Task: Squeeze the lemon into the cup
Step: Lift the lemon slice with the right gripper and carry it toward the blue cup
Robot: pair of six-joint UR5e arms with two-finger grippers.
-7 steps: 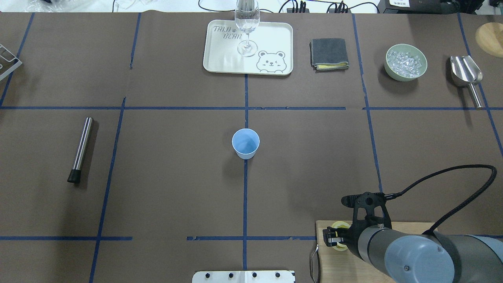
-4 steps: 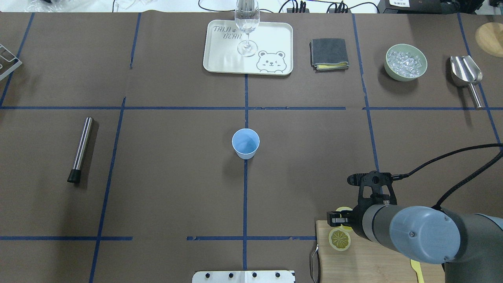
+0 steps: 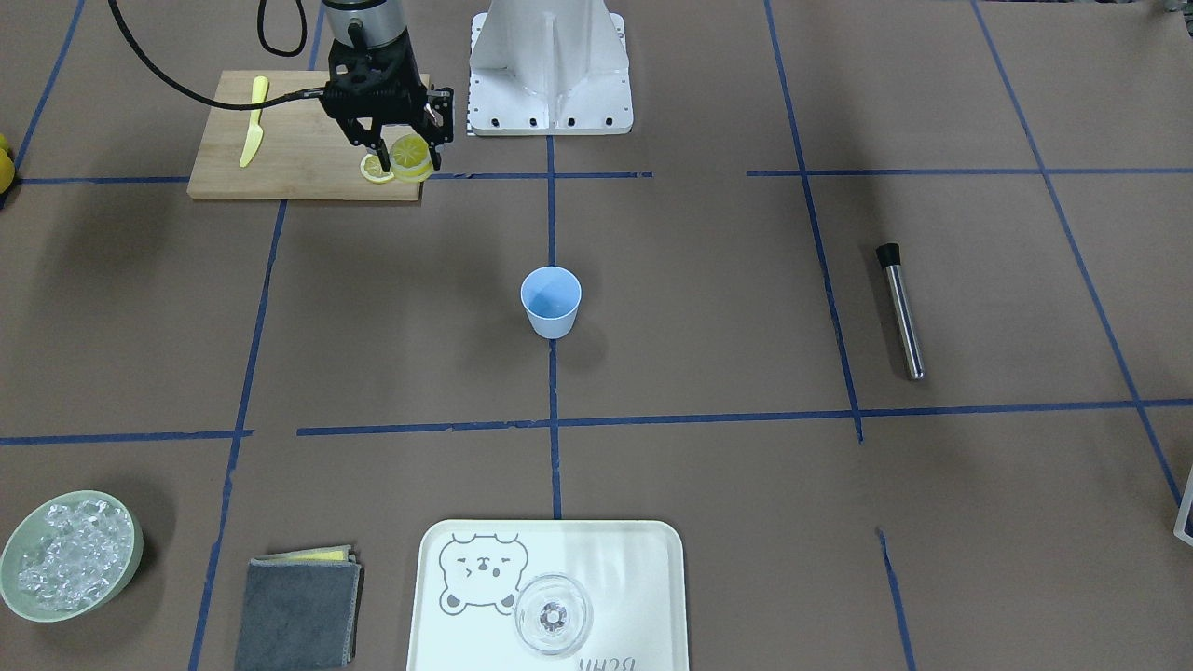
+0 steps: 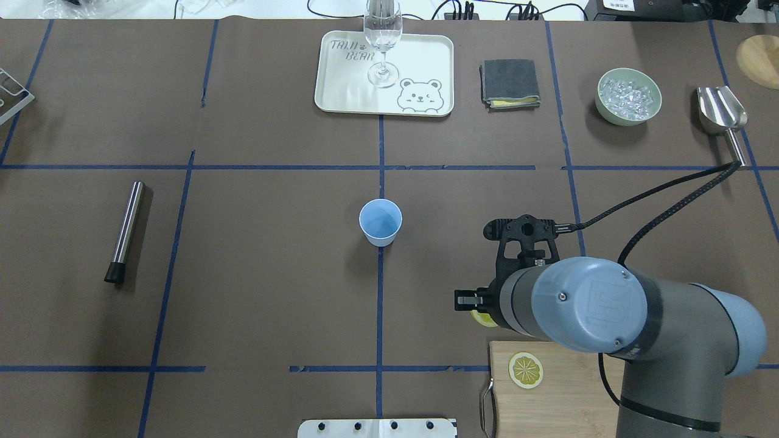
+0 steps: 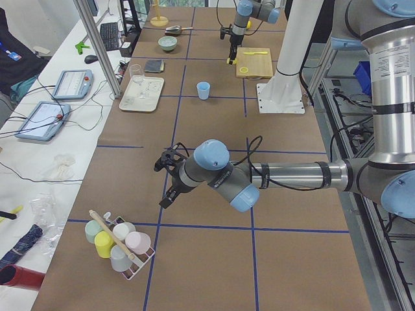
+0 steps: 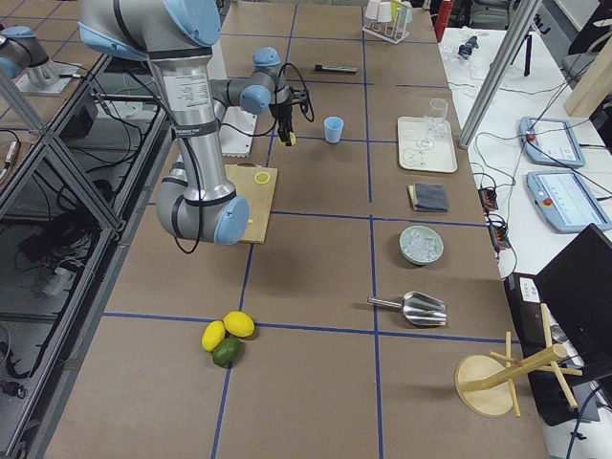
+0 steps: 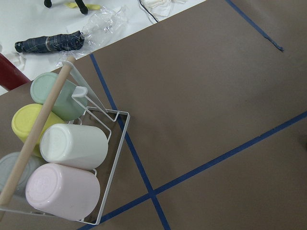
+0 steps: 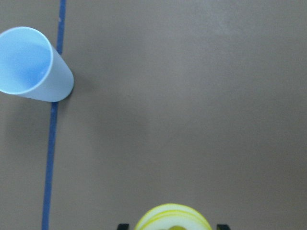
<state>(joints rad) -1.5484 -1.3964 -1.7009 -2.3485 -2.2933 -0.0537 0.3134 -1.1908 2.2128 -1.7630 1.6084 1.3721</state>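
Note:
The lemon is a thick yellow piece held in my right gripper, which is shut on it above the front edge of the cutting board. In the right wrist view the lemon fills the bottom edge between the fingers. The light-blue cup stands upright mid-table, ahead and to the left of this gripper, and well apart from it. It also shows in the right wrist view. My left gripper hovers over the table's far left end near a rack of cups; I cannot tell its state.
A thin lemon slice and a yellow knife lie on the board. A tray with a glass, a grey cloth, an ice bowl and a scoop line the far side. A steel rod lies left.
My right arm has lifted the lemon off the cutting board and carried it forward and left toward the cup. The thin slice stays on the board.

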